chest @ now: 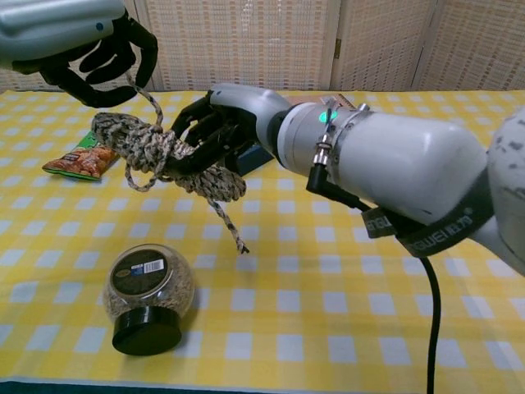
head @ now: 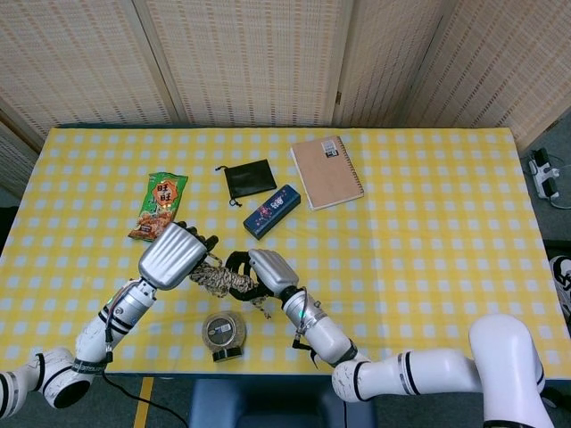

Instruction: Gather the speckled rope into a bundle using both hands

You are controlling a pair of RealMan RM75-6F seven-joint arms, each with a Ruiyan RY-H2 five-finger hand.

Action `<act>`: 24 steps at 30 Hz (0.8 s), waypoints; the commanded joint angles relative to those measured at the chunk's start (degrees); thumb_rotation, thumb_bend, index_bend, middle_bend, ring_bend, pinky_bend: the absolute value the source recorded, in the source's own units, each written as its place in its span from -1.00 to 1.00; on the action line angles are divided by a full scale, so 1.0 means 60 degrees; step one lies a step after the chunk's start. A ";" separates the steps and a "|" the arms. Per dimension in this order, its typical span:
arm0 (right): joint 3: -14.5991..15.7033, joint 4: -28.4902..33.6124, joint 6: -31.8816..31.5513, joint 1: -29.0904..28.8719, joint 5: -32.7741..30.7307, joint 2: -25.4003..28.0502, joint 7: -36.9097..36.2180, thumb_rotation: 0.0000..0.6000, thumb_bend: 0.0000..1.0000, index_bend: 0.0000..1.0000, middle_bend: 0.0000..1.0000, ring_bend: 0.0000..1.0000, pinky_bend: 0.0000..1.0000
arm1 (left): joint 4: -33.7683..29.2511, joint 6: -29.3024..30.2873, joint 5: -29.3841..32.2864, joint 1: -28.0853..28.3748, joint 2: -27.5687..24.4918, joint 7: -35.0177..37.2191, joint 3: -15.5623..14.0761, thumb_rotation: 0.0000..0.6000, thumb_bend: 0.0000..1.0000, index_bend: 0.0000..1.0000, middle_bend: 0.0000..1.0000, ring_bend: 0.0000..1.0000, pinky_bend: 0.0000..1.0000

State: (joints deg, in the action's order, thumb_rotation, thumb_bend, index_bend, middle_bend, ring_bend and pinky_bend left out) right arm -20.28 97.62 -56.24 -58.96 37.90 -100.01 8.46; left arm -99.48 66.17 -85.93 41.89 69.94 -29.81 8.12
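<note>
The speckled rope (chest: pixel 156 152) is coiled in a loose bundle held above the table, with one loose end (chest: pixel 230 226) dangling. My right hand (chest: pixel 217 123) grips the bundle from the right with dark fingers wrapped round it. My left hand (chest: pixel 78 45) is up at the left, fingers curled around a strand that rises from the bundle. From the head view the rope (head: pixel 221 281) sits between the left hand (head: pixel 172 255) and the right hand (head: pixel 266 269), back from the table's near edge.
A round jar (chest: pixel 148 295) lies on the checked cloth just below the bundle. A snack packet (head: pixel 161 204), black pouch (head: pixel 249 180), blue case (head: pixel 271 211) and notebook (head: pixel 326 171) lie further back.
</note>
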 commanded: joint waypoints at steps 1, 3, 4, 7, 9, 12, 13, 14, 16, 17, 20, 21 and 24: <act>-0.0274 -0.0213 -0.0366 0.0016 -0.0308 -0.0322 0.0042 1.00 0.27 0.80 0.57 0.68 0.44 | -0.0123 0.0144 0.0021 -0.0141 0.0016 -0.0138 -0.0055 1.00 -0.02 0.22 0.71 0.52 0.56; -0.0392 -0.0335 -0.0543 0.0053 -0.0344 -0.0497 -0.0031 1.00 0.27 0.80 0.57 0.68 0.44 | -0.0193 0.0205 0.0090 -0.0218 0.0045 -0.0225 -0.0067 1.00 -0.02 0.23 0.71 0.52 0.56; -0.0467 -0.0408 -0.0635 0.0081 -0.0349 -0.0606 -0.0093 1.00 0.27 0.80 0.57 0.68 0.44 | -0.0250 0.0236 0.0163 -0.0265 0.0070 -0.0283 -0.0066 1.00 -0.02 0.23 0.71 0.52 0.56; -0.0636 -0.0627 -0.0900 0.0136 -0.0265 -0.0913 -0.0225 1.00 0.27 0.80 0.57 0.68 0.44 | -0.0392 0.0359 0.0345 -0.0375 0.0180 -0.0434 -0.0027 1.00 -0.02 0.24 0.71 0.52 0.56; -0.0742 -0.0783 -0.1126 0.0179 -0.0103 -0.1160 -0.0339 1.00 0.27 0.80 0.57 0.68 0.44 | -0.0501 0.0455 0.0439 -0.0441 0.0263 -0.0528 0.0003 1.00 -0.02 0.24 0.71 0.52 0.56; -0.0870 -0.0994 -0.1408 0.0245 0.0171 -0.1476 -0.0520 1.00 0.27 0.80 0.57 0.68 0.44 | -0.0640 0.0575 0.0501 -0.0516 0.0400 -0.0451 0.0038 1.00 -0.02 0.25 0.71 0.52 0.56; -0.0924 -0.1101 -0.1535 0.0276 0.0315 -0.1612 -0.0603 1.00 0.27 0.80 0.57 0.68 0.44 | -0.0687 0.0632 0.0509 -0.0546 0.0454 -0.0397 0.0056 1.00 -0.02 0.25 0.71 0.52 0.56; -0.0952 -0.1190 -0.1611 0.0292 0.0418 -0.1705 -0.0645 1.00 0.27 0.80 0.57 0.68 0.44 | -0.0724 0.0675 0.0513 -0.0569 0.0490 -0.0359 0.0070 1.00 -0.02 0.25 0.71 0.52 0.56; -0.1027 -0.1378 -0.1743 0.0335 0.0601 -0.1901 -0.0744 1.00 0.27 0.80 0.57 0.68 0.44 | -0.0846 0.0755 0.0558 -0.0622 0.0557 -0.0285 0.0103 1.00 -0.02 0.25 0.71 0.53 0.56; -0.1062 -0.1452 -0.1783 0.0346 0.0670 -0.1978 -0.0778 1.00 0.27 0.80 0.57 0.68 0.44 | -0.0909 0.0767 0.0576 -0.0639 0.0567 -0.0263 0.0110 1.00 -0.02 0.25 0.71 0.54 0.56; -0.1170 -0.1695 -0.1942 0.0391 0.0958 -0.2217 -0.0903 1.00 0.27 0.80 0.57 0.68 0.44 | -0.1046 0.0766 0.0593 -0.0661 0.0586 -0.0198 0.0129 1.00 -0.02 0.24 0.71 0.54 0.56; -0.1199 -0.1753 -0.1976 0.0410 0.1048 -0.2283 -0.0959 1.00 0.27 0.80 0.57 0.68 0.44 | -0.1058 0.0755 0.0598 -0.0662 0.0588 -0.0195 0.0132 1.00 -0.02 0.24 0.71 0.54 0.56; -0.1297 -0.1910 -0.2068 0.0532 0.1402 -0.2457 -0.1264 1.00 0.27 0.80 0.57 0.68 0.44 | -0.1087 0.0756 0.0679 -0.0694 0.0624 -0.0133 0.0163 1.00 -0.02 0.23 0.71 0.54 0.56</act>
State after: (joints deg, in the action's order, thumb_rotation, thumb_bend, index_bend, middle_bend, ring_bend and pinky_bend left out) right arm -27.67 86.69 -68.28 -56.22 45.41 -114.18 1.74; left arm -105.94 70.70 -81.99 37.80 73.61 -30.75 9.05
